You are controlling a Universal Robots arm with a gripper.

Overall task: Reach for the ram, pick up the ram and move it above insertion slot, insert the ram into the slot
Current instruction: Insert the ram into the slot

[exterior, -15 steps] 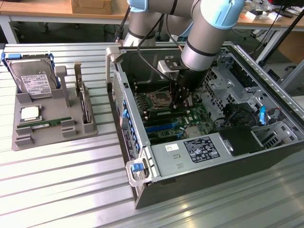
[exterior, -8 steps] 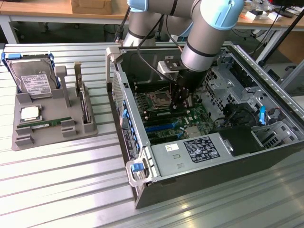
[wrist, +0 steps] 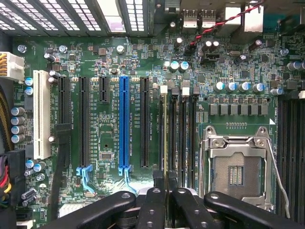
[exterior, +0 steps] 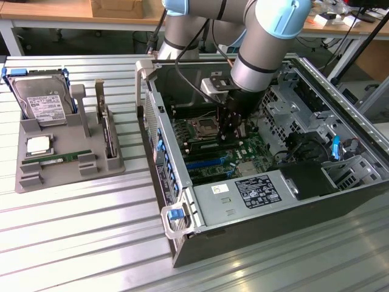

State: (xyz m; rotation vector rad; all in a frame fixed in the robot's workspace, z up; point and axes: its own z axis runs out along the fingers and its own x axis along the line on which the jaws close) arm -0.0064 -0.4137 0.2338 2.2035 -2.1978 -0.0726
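Note:
In the wrist view my gripper (wrist: 165, 183) is shut on the ram (wrist: 165, 138). The ram shows edge-on as a thin pale-green line running away from the black fingers (wrist: 153, 202). It stands upright along the slot (wrist: 164, 89), the black memory socket closest to the blue socket, with a pale clip at its far end. I cannot tell whether the ram touches the slot or hangs just above it. In the exterior view the gripper (exterior: 229, 134) reaches down inside the open computer case, beside the processor socket (exterior: 197, 128), and the ram shows below the fingers.
Three more black memory sockets (wrist: 185, 133) lie beside the slot, then the metal processor socket (wrist: 236, 167). A blue socket (wrist: 124, 124) lies on the other side. On the exterior view's left, a grey tray (exterior: 27, 179) holds a hard drive (exterior: 42, 100), a processor chip (exterior: 37, 145) and another green stick (exterior: 58, 159).

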